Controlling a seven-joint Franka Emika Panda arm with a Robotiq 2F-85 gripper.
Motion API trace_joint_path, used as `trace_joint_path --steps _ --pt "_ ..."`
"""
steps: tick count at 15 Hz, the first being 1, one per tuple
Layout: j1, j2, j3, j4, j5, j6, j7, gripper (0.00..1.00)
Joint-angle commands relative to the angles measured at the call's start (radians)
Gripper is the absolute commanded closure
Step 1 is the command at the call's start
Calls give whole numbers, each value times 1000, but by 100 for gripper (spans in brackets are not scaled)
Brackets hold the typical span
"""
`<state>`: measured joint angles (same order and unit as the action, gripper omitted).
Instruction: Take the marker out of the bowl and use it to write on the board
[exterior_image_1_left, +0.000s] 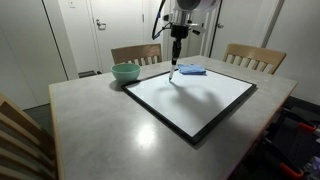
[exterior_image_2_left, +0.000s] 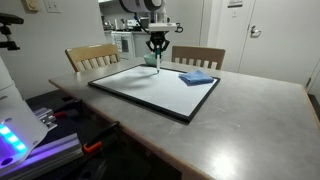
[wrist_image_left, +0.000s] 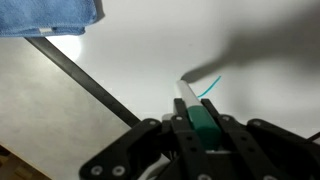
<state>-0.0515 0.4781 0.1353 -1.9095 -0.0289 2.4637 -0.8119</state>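
Marker, short and thin, pale barrel, teal at the held end, pinched between the two fingers of the black tool (wrist_image_left: 203, 128). Fingers closed in and pressed against both sides of the barrel, seen close up in the wrist view. Tip pointing down onto the large rectangular whiteboard with its glossy white face and thin black frame (wrist_image_left: 150, 50), right at the end of a short teal stroke (wrist_image_left: 211, 87). Touching or a hair off the surface, impossible to tell. Soft grey shadow (wrist_image_left: 270, 50) spread across the white just beyond.

Off to the side, a flat blue cloth (wrist_image_left: 50, 12) lying at the whiteboard's edge, and past the frame the plain grey worktop (wrist_image_left: 40, 115).

Wider now, in an exterior view: tool hanging upright over the far part of the whiteboard, marker beneath it, blue cloth just beside. Further along, a small round pale mint-green bowl (exterior_image_1_left: 125, 72) sitting on the worktop near the whiteboard's corner, well apart from the marker. Behind that, one slatted wooden chair back (exterior_image_1_left: 136, 53) and another (exterior_image_1_left: 255, 57) tucked against the far side. Last of all, white doors (exterior_image_1_left: 100, 35) at the back.
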Motion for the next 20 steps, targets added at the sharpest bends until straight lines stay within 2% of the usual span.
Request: trace_joint_path --steps 1,20 --pt "-20 4 16 0 25 -30 -17 95" --pt "-13 -42 8 -25 19 -101 3 95"
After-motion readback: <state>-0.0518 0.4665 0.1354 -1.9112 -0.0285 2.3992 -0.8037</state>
